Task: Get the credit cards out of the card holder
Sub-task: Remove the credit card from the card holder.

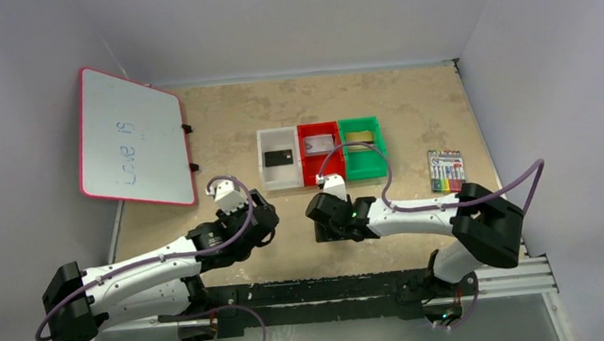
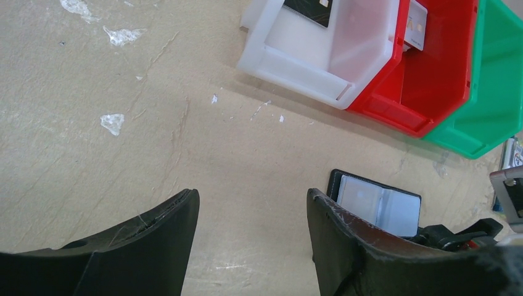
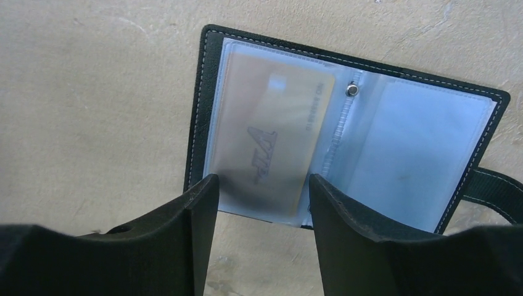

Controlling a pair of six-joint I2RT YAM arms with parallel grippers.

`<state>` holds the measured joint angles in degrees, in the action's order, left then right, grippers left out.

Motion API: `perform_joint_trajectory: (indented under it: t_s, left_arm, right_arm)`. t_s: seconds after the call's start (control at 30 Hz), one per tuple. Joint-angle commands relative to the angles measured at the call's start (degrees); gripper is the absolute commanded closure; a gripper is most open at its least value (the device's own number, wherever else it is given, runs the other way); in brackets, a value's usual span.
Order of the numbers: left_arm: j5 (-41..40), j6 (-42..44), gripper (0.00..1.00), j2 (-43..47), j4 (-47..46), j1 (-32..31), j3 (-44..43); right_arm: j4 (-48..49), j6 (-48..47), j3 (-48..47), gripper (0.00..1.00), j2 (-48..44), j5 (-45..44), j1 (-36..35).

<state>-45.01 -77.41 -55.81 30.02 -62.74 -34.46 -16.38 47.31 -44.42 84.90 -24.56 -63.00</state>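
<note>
From above the arms, the left gripper (image 2: pixel 253 197) hangs wide apart and empty over bare counter (image 2: pixel 92 185), off to one side. The right gripper (image 3: pixel 262 182), equally parted and holding nothing, sits right at the near edge of the card holder (image 3: pixel 425 142) lying open and flat. Under the left clear sleeve, the gold-tan card (image 3: pixel 271 135) runs lengthwise away from that gripper, its near short end between the fingers, so the pull looks to be the right arm's. Beyond, a black card (image 1: pixel 278 157) lies in the white bin (image 1: pixel 282 182).

Even, soft overhead light, faint shadows; wrist views' near edges blur.
</note>
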Motion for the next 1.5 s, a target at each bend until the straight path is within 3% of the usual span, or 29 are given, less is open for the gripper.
perform_joint_trajectory:
  t_s: [0.0, 0.23, 0.57, 0.67, 0.87, 1.13, 1.47]
  left_arm:
    - [-1.4, -0.5, 0.36, 0.5, -0.2, 0.3, 0.3]
    - [-1.3, -0.3, 0.37, 0.7, -0.2, 0.3, 0.4]
    - [0.0, 0.9, 0.37, -1.2, -1.9, 0.3, 0.3]
    - [0.8, 1.7, 0.37, -2.5, -2.8, 0.3, -0.1]
    - [2.8, 3.7, 0.37, -5.5, -5.0, 0.3, -1.0]
    - [5.6, 5.9, 0.38, -8.1, -9.5, 0.3, -1.7]
    - [14.3, 9.6, 0.37, -12.3, -26.4, 0.3, -3.0]
  right_arm:
    - [0.5, -0.3, -1.6, 0.42, 2.0, -1.4, -0.2]
    - [-0.3, 0.1, -2.2, 0.41, 5.0, -2.3, -0.2]
    - [0.2, 0.7, -1.2, 0.79, 5.8, -1.4, -0.2]
    - [1.5, 0.1, -1.0, 1.00, 6.0, -1.0, -0.1]
    - [7.3, -0.4, 2.3, 1.00, 2.0, 2.7, 2.4]
    - [24.8, -0.8, 14.0, 1.00, -14.6, 17.3, 13.1]
    - [32.6, 4.1, 20.7, 1.00, -20.9, 24.3, 20.3]
